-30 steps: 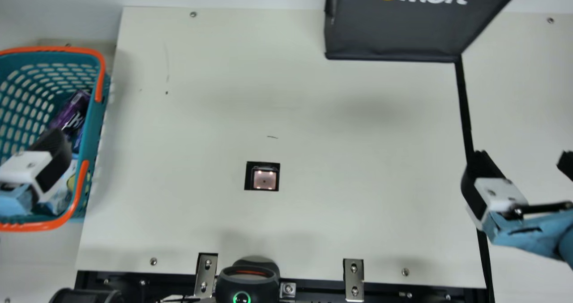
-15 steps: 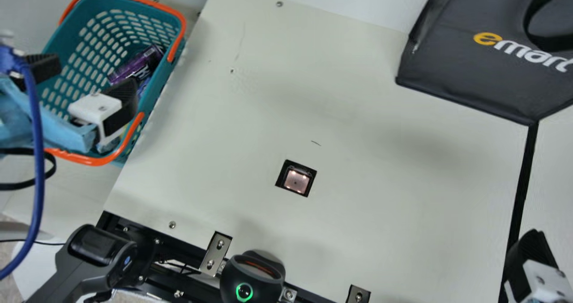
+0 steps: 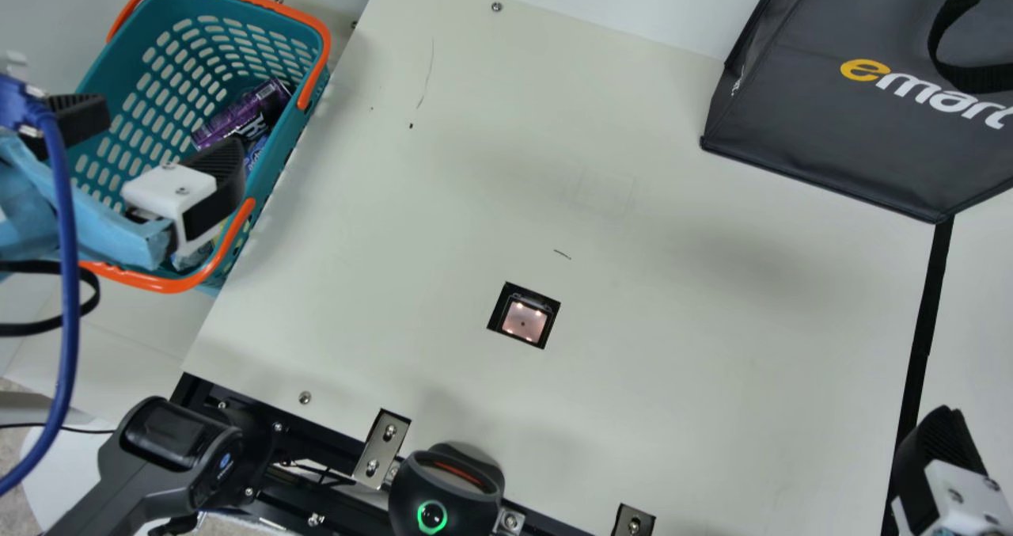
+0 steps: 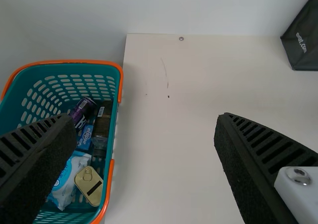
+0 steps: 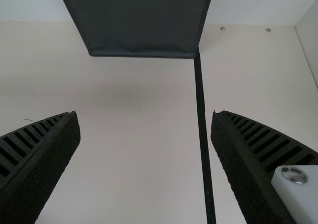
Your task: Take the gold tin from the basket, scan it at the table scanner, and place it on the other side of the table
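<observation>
Hanging over the basket (image 3: pixel 293 140), the left pincer (image 3: pixel 162 136) has its fingers apart in the main view. From the scanner (image 3: pixel 523 322) in the worktop (image 3: pixel 633 378), the basket sits towards ten o'clock and a black bag (image 3: pixel 863 124) towards two. A descent made too far towards the scanner could knock a finger on the basket's orange handle (image 3: pixel 235 235) or tip the basket.

In the left wrist view, the gold tin (image 4: pixel 89 186) lies in the basket, close to the wall facing the worktop, with a blue-and-white packet (image 4: pixel 69 177) beside it. That tight spot leaves little room for a finger, so the left pincer may jam on the wall, pinch the soft packet too, or push the tin beneath it. The tin's smooth metal could slip from a shallow hold, and the wrong face turned to the scanner would likely spoil the reading.

In the right wrist view, the right pincer (image 5: pixel 145 117) stands over the worktop, fingers apart and gripping nothing; it poses little risk unless it crosses the tin's route.
</observation>
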`<state>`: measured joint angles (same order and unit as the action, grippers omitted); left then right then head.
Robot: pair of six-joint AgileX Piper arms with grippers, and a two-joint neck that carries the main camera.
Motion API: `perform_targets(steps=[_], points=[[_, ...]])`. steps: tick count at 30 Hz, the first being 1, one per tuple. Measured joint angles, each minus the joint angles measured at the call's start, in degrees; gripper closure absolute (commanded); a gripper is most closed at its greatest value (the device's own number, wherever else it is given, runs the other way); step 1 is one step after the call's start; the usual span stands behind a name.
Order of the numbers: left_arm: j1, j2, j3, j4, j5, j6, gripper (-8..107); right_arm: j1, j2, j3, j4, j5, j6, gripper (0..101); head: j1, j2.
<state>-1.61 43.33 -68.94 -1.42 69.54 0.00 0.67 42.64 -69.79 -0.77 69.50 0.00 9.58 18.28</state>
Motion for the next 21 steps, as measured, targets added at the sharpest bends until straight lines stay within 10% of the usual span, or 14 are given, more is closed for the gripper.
perform_targets(steps=[21], points=[[0.00,0.00,0.00,0.00,0.00,0.00,9,0.00,0.00,0.00,0.00,0.00,0.00,6,-0.09,-0.09]])
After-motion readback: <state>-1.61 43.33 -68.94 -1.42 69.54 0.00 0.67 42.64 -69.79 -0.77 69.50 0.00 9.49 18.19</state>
